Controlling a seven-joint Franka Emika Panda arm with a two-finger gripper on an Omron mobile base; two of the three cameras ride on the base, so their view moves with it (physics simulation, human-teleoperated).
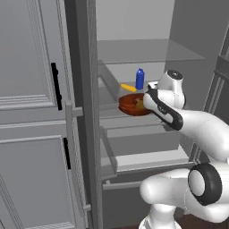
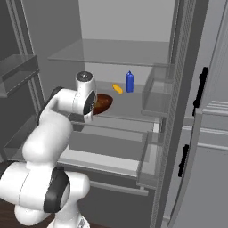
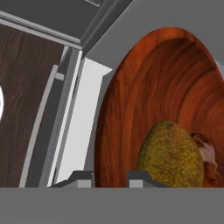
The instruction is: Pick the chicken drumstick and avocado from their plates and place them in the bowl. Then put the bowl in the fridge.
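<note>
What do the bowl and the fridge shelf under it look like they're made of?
The bowl looks like turned wood with a glossy varnish: reddish-brown with concentric grain rings and a sheen. The fridge shelf looks like see-through grey plastic or glass, flat and without texture.

No text, label, brand, number or sign can be read anywhere: the small blue bottle (image 1: 140, 79) on the grey fridge shelf (image 1: 112, 96) shows a plain surface, and the panelled grey fridge doors (image 1: 31, 112) carry no markings.
</note>
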